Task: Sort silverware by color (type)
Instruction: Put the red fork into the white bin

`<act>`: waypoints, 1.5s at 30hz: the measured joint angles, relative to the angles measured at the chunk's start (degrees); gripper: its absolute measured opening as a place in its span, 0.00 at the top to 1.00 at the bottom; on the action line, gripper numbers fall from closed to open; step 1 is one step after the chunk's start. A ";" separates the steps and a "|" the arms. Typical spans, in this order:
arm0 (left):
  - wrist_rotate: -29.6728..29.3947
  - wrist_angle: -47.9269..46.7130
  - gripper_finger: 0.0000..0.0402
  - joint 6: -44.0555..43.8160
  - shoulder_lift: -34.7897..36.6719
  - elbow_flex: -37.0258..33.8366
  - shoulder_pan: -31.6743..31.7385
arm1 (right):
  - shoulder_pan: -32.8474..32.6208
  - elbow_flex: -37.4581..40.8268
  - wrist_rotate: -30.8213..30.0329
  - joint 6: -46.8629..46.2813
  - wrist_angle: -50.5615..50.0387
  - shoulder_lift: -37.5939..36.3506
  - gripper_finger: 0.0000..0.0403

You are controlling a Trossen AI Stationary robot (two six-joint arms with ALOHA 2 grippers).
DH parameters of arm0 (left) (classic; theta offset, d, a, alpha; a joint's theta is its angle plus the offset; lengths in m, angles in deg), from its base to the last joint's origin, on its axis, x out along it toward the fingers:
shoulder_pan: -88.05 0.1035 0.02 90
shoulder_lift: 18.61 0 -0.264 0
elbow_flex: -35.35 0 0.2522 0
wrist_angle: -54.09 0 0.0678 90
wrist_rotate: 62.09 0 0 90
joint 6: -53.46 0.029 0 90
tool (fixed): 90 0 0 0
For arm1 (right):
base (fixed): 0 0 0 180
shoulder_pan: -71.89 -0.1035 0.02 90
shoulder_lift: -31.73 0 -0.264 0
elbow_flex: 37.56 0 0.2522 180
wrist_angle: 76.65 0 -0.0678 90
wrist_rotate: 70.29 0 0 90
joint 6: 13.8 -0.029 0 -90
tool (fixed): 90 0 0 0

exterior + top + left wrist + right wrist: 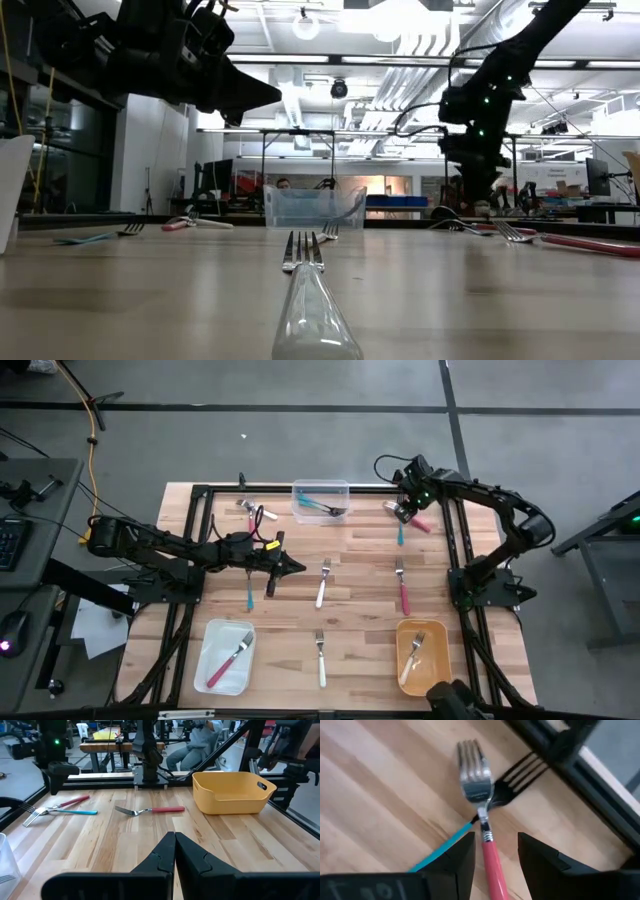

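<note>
High view, left to right: white rectangular tray [226,656] holds one pink-handled fork [229,659]. Left gripper [292,567] hovers mid-table over pale wood planks, fingers pressed together, nothing held. Clear plastic bin [321,499] holds teal-handled forks [322,507]. Right gripper [495,852] sits at far right edge, fingers parted, straddling a pink fork [485,822] crossed over a teal fork [442,849]. Yellow tray [420,652] holds a cream-handled fork [411,657].

Pink fork [492,862], teal fork [440,851], yellow bin [232,792]
</note>
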 joint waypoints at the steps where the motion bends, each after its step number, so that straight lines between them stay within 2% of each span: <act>1: 0.01 -0.01 0.99 0.00 0.00 0.00 0.00 | 0.00 -0.73 0.27 0.78 -1.09 0.80 0.65; 8: 0.00 -0.12 0.99 0.00 0.00 0.00 -0.04 | -0.07 -2.09 -0.24 4.85 -3.19 7.35 0.65; 14: -0.01 -0.16 0.99 0.00 0.00 0.00 -0.04 | 0.40 -2.16 -0.73 5.53 -2.95 9.34 0.65; 41: 0.01 -0.18 0.99 0.00 0.00 0.00 -0.04 | 0.50 -2.00 0.21 7.84 -1.26 10.54 0.65; 45: 0.01 -0.18 0.99 -0.02 0.00 0.00 -0.04 | 0.09 -2.00 -2.21 7.99 -0.42 11.53 0.65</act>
